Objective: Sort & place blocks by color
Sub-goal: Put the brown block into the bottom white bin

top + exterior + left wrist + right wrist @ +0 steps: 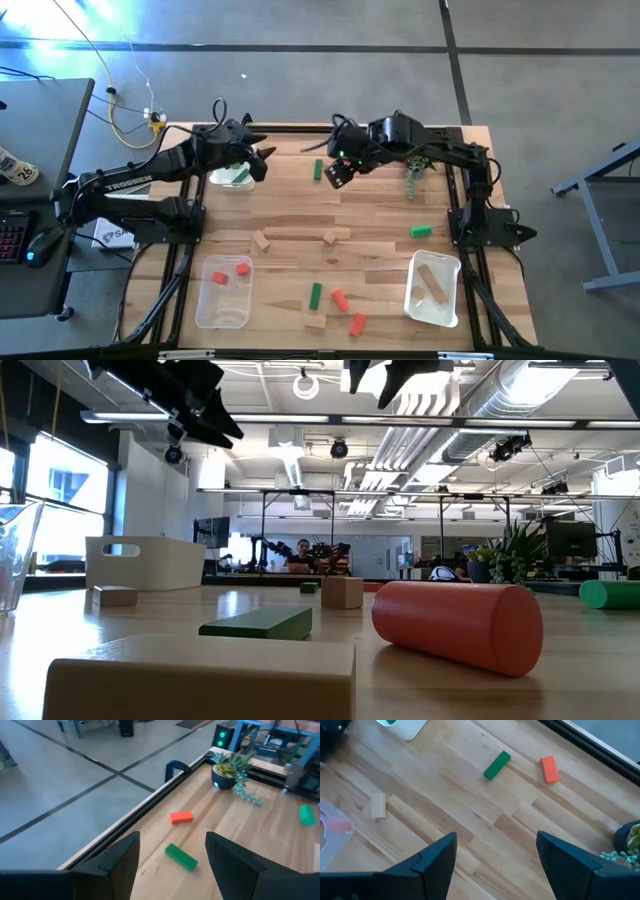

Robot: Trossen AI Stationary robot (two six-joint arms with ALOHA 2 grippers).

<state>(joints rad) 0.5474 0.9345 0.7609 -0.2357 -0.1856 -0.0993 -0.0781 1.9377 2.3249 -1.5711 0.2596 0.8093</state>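
We see both arms raised above the far half of the table (300,215). The left gripper (262,160) hangs beside the far-left white tray (231,177), which holds a green block (240,176); its fingers (117,860) are spread wide with nothing between them. The right gripper (337,172) hovers near the far middle, just beside a green bar (318,170) — its fingers (432,857) too stand wide apart and empty. In its wrist view that green bar lies close to a red-orange block (549,768), the two apart.

The rest of the blocks lie scattered: a green one (420,231) toward the right, two tan cubes (262,240) and (329,238) mid-table, and a green bar (315,294), two red-orange pieces (340,299) and (357,323) and a tan block (316,320) near the front edge. The near-left tray (205,305) holds two red-orange blocks (243,267) — the near-right tray (420,310) a tan bar (434,283). A small plant (415,172) stands at the far right.
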